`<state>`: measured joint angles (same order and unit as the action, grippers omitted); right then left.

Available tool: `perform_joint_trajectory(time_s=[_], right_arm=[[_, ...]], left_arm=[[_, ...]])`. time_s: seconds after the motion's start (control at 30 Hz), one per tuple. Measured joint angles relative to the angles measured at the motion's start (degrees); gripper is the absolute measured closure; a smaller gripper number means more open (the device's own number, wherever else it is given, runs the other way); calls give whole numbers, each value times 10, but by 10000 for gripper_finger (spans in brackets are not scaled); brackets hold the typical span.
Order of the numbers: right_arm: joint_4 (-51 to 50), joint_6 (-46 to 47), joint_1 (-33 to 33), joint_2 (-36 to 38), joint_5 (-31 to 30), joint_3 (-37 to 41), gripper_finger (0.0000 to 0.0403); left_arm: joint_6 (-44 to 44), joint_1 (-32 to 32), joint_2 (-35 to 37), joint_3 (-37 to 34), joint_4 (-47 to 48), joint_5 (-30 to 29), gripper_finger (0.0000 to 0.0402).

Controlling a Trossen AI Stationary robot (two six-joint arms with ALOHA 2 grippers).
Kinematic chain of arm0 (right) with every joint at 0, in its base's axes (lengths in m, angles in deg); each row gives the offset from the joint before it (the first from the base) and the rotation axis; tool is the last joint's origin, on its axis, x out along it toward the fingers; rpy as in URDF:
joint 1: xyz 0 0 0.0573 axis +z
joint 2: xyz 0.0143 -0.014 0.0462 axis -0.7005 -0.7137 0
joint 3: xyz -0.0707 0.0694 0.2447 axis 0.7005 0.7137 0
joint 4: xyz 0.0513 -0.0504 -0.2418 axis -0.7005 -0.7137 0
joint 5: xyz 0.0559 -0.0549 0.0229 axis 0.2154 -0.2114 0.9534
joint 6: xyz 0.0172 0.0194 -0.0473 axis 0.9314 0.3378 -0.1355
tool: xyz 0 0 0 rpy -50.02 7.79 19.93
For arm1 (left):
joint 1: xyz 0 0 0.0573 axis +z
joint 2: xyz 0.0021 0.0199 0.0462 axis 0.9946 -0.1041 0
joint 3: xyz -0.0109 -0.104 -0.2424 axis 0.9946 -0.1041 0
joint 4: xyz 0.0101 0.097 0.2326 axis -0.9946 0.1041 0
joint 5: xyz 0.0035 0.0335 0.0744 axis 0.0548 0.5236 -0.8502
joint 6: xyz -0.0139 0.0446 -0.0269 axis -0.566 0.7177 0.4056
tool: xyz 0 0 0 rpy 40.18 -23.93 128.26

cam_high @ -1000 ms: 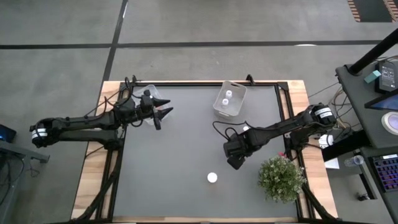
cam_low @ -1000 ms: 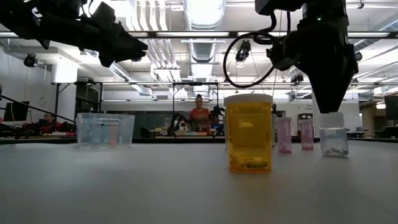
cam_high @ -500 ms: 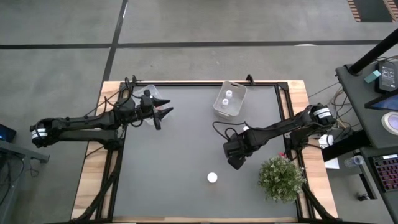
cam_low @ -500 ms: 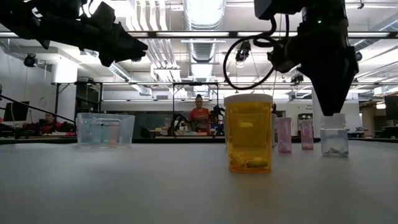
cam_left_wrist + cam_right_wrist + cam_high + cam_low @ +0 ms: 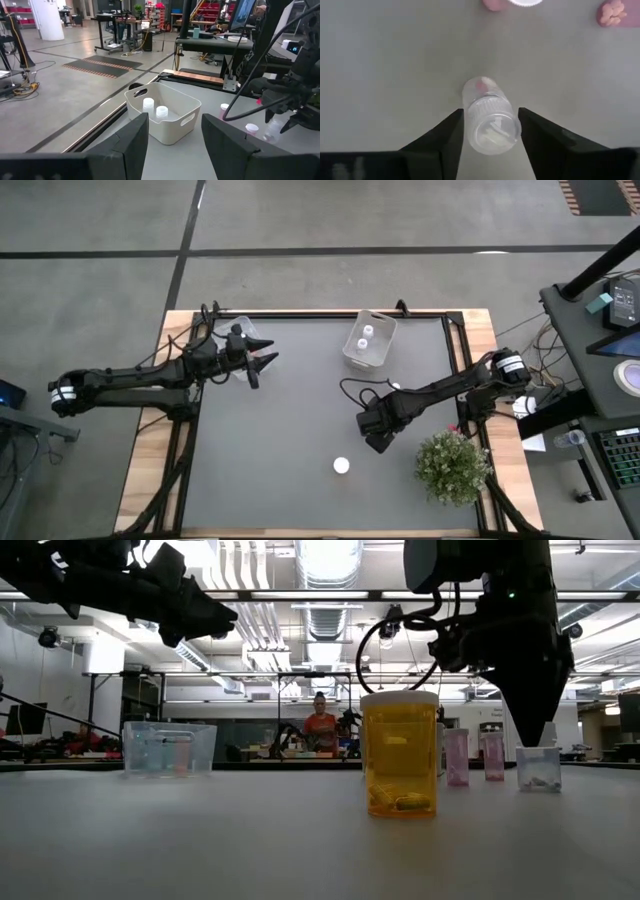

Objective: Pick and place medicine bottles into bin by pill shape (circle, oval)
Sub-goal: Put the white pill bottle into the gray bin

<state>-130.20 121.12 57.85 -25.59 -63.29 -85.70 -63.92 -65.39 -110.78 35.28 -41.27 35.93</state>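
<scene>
Right gripper (image 5: 487, 127) partly open, straddling clear capped bottle (image 5: 489, 122), contact unclear. Left gripper (image 5: 262, 360) parted, idle near clear bin (image 5: 368, 340).

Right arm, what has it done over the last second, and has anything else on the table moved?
The right gripper has sunk lower over the clear bottle, which now stands between its open jaws, not yet gripped. The left gripper, the amber bottle, the white bin and the plant stayed put.
</scene>
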Motion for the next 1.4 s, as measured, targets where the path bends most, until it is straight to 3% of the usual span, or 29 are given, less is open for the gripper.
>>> perform_joint_trajectory(time_s=[0.2,0.43,0.73,1.0,1.4], right_arm=[[-2,0,0,3,0,-3,272],[-43,-14,0,5,17,-40,252],[-147,-109,-42,6,-15,-183,263],[-160,-260,-149,6,-16,-263,260],[-131,-445,-397,-9,-17,-269,260]], left_arm=[[1,0,0,0,0,0,233],[1,0,0,0,0,0,233],[1,0,0,0,0,0,233],[1,0,0,0,3,0,233],[3,0,0,0,5,0,233]])
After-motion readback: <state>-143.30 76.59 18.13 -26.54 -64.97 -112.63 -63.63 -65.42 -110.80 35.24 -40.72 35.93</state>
